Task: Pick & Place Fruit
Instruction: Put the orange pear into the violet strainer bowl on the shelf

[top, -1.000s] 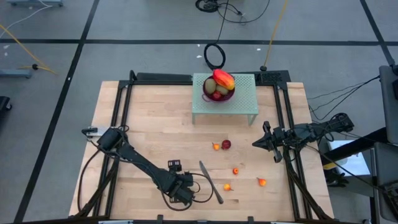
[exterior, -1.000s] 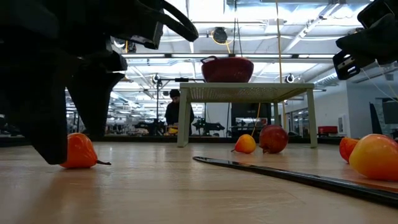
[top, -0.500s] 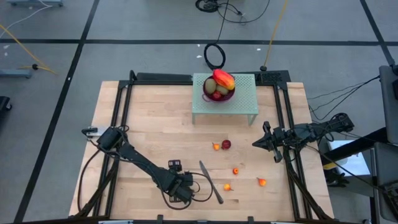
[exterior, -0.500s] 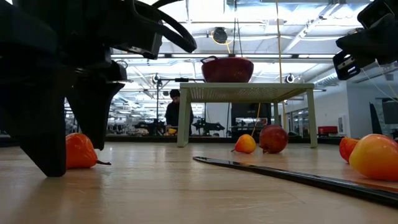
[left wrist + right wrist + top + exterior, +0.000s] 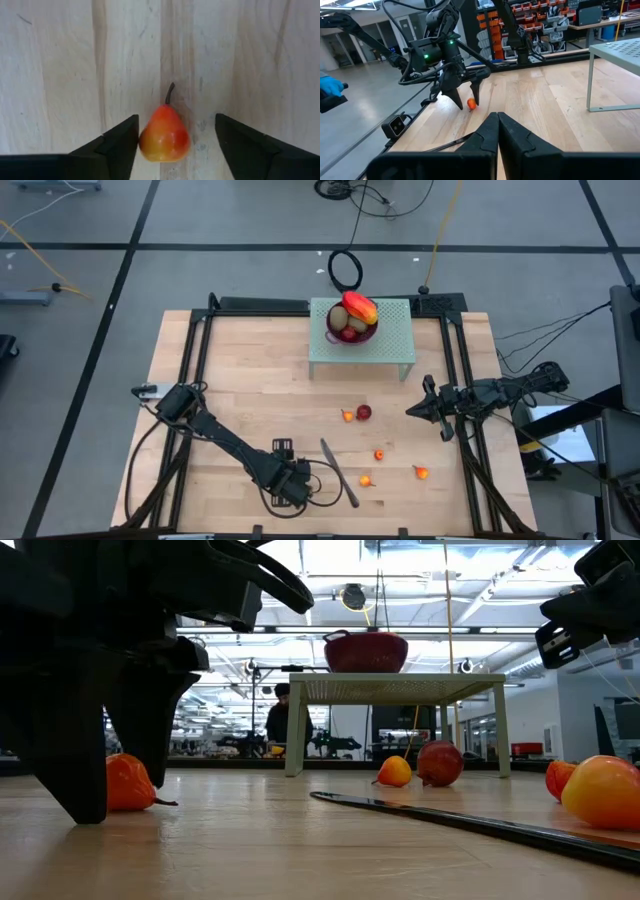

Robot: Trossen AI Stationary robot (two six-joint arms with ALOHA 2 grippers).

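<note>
A small orange-red pear-shaped fruit (image 5: 164, 135) lies on its side on the wooden table (image 5: 250, 380), its stem pointing away from the camera. My left gripper (image 5: 176, 120) points straight down over it near the table's front edge, open, one finger on each side of the fruit. From table height the fruit (image 5: 128, 783) shows between the dark fingers. My right gripper (image 5: 415, 410) waits level at the table's right edge, shut and holding nothing. A purple bowl (image 5: 350, 330) at the back holds a red-yellow mango (image 5: 360, 307) and kiwis (image 5: 340, 317). My left gripper has one finger (image 5: 125, 137) right up against the fruit's side (image 5: 142, 140); I cannot tell whether it touches. The other finger (image 5: 235, 140) stands clear of the fruit with bare wood between them. The fruit rests on the table.
The bowl stands on a pale green perforated stand (image 5: 385, 345). A long dark knife (image 5: 338, 472) lies right of my left gripper. Loose fruit lies on the right half: a dark red one (image 5: 364, 412) and small orange ones (image 5: 347, 415), (image 5: 379, 454), (image 5: 366, 480), (image 5: 420, 472).
My left gripper has sunk a little toward the table, so its fingertips now reach down beside the orange-red fruit. The fruit has stayed where it was.
</note>
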